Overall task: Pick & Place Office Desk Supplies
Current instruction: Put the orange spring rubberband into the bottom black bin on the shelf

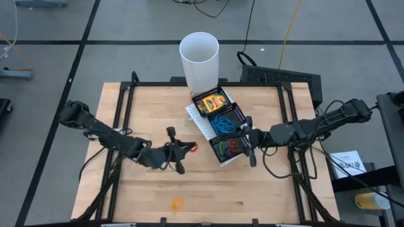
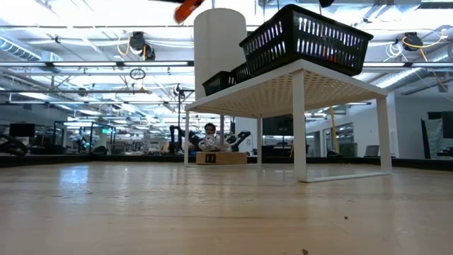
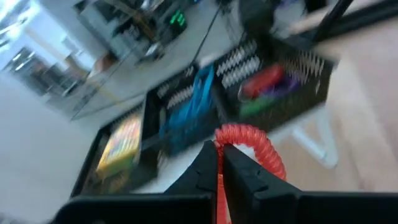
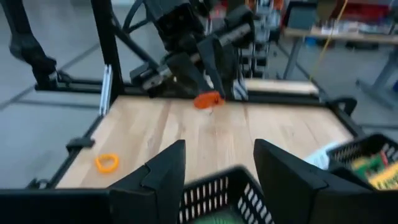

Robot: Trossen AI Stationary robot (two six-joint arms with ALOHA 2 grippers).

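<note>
We note left gripper clamped on red rubber band, carried above desk. We judge transport step; black mesh tray lies ahead of jaws. Right gripper parted, over tray edge. Orange band remains on desk. Next: advance, release over end compartment.

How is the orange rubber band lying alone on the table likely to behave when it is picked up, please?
The orange rubber band looks thin, so probably floppy and very light. Lying flat on the wooden table, it may slip from a pincer.
</note>
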